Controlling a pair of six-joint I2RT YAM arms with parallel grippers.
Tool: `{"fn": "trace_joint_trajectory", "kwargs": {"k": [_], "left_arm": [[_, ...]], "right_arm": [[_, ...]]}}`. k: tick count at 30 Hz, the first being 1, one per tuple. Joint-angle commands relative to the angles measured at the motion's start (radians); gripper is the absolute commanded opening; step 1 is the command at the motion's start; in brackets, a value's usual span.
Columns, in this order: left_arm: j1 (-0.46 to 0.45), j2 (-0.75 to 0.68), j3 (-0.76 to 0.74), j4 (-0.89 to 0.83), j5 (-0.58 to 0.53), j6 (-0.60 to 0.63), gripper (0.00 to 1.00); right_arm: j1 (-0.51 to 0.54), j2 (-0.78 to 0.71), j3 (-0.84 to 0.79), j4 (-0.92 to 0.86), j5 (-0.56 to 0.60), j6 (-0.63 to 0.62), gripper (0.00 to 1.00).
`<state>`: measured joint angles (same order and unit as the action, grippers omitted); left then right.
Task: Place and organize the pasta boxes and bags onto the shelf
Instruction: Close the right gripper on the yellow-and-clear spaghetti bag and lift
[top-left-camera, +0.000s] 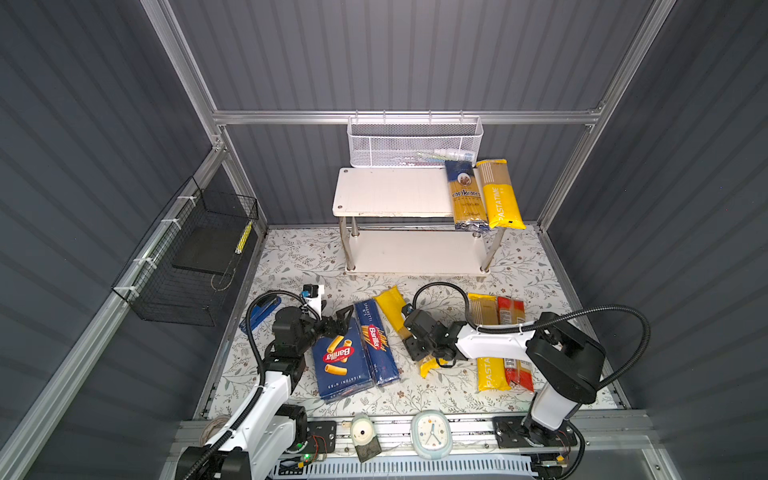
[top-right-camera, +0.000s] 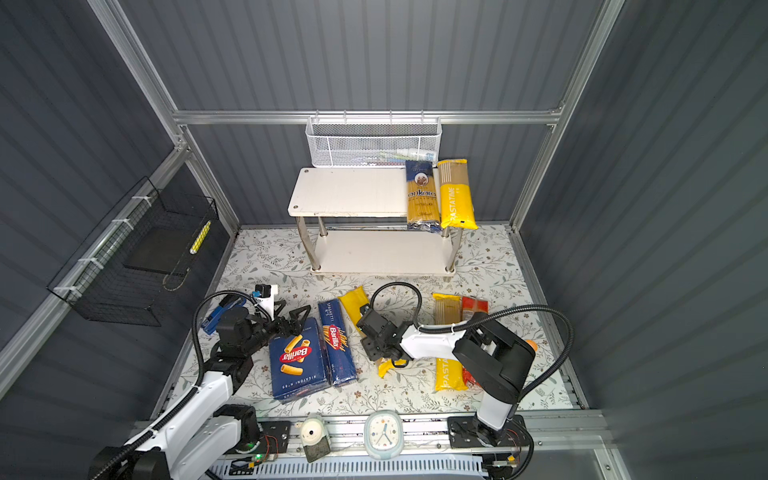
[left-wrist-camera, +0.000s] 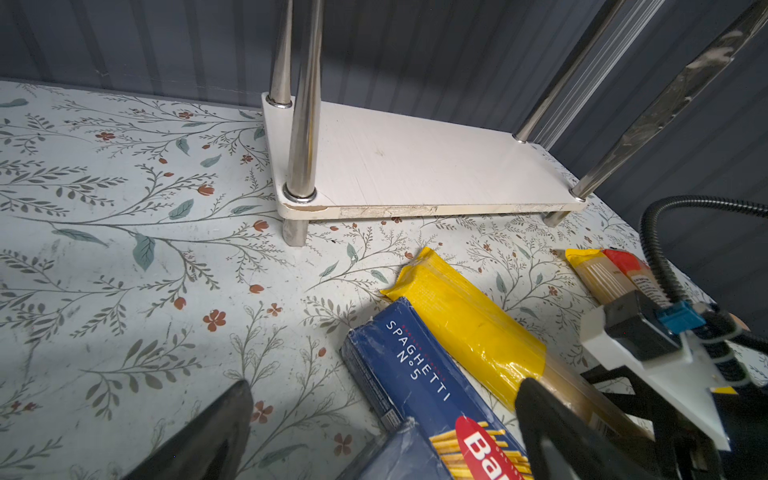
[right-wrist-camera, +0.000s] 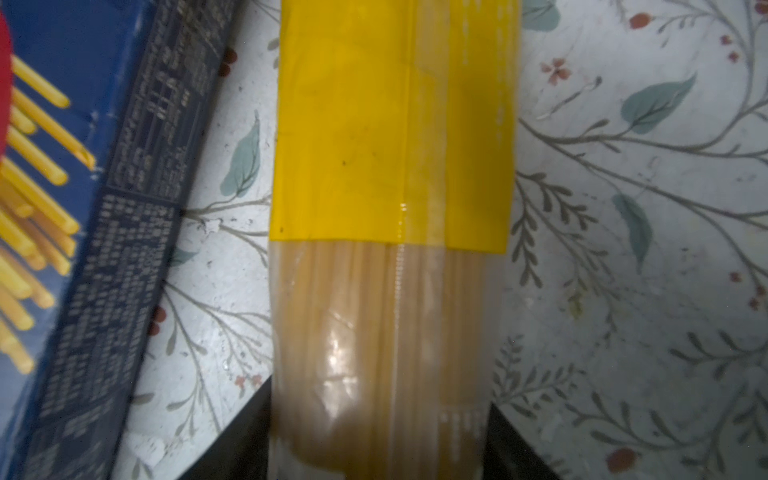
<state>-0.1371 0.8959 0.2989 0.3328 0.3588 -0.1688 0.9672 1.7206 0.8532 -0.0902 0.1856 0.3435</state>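
**Right gripper** (right-wrist-camera: 379, 395): the jaws stand narrowed to the width of the plain yellow plastic spaghetti bag (right-wrist-camera: 390, 145), one finger against each long side. I record it as closing on that bag. The bag lies flat on the floral-covered table (top-left-camera: 436, 390), not yet lifted. The jaws sit about mid-length, over the clear window. I judge this sound, since a long pack taken by one end would droop.

**Left gripper** (top-left-camera: 334, 322): the jaws are wide and hold nothing, poised over the far end of the wide dark blue Barilla rigatoni carton (top-left-camera: 340, 357). In my judgement the spread suits that carton's breadth.

**Table:**
- The narrow dark blue Barilla spaghetti carton (top-left-camera: 376, 345) lies just right of the rigatoni carton.
- The plain yellow bag lies to the right of that, at an angle.
- Further right, a yellow PASTATIME bag (top-left-camera: 490, 374) and a red bag (top-left-camera: 515, 316) lie side by side.

**Shelf:** the two-tier white board shelf (top-left-camera: 386, 191) stands at the far side.
- At the right end of its top board lie a dark blue "ankara" bag (top-left-camera: 467, 195) and a second yellow PASTATIME bag (top-left-camera: 500, 195). They are parallel and overhang the near edge.
- Packing from the right keeps the left span free for the five packs remaining.
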Motion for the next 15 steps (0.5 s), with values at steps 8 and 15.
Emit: {"fn": "trace_joint_trajectory", "kwargs": {"k": [8, 15], "left_arm": [[-0.006, -0.006, 0.002, -0.008, -0.007, -0.006, 0.99], [-0.006, -0.006, 0.001, -0.008, -0.004, -0.006, 1.0]], "right_arm": [[0.017, -0.021, -0.049, -0.042, -0.046, 0.079, 0.51], [0.018, -0.046, -0.055, -0.024, -0.028, 0.121, 0.36]]}}
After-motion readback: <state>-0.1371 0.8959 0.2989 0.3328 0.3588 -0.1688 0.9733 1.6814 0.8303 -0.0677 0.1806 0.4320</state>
